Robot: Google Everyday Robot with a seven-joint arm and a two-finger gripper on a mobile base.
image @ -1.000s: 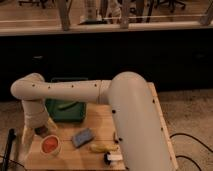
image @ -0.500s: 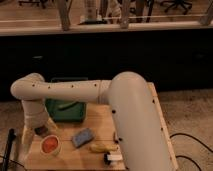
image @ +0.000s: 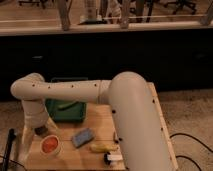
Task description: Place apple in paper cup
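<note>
The apple point(image: 49, 144) shows as a red-orange round inside the white paper cup point(image: 51, 151), which stands at the table's front left. My gripper point(image: 39, 131) hangs at the end of the white arm, just above and to the left of the cup. It is open and holds nothing. Its tips are spread below the wrist point(image: 34, 116).
A green bin point(image: 65, 109) sits behind the cup, under the forearm. A blue sponge point(image: 82, 136), a yellow banana point(image: 104, 147) and a small white and black object point(image: 114, 158) lie to the right of the cup. A black pole point(image: 10, 145) stands off the table's left edge.
</note>
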